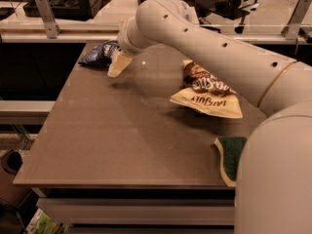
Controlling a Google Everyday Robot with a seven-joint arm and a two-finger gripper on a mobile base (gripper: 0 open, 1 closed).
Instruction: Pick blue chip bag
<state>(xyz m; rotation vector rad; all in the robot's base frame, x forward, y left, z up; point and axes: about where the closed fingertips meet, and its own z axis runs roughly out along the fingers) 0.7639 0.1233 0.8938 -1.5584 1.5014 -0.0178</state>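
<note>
The blue chip bag [99,54] is a small crumpled dark-blue foil bag with white markings, lying at the far left corner of the brown table [126,135]. My gripper [118,64] hangs from the white arm just to the right of the bag, its cream fingertip close above the table and near the bag's right edge. The arm stretches in from the lower right and hides part of the table.
A larger brown-and-yellow chip bag [204,94] lies at the table's right middle. A green and yellow sponge [230,155] lies at the front right, partly behind my arm. Counters with dark equipment [73,4] stand beyond the table's far edge.
</note>
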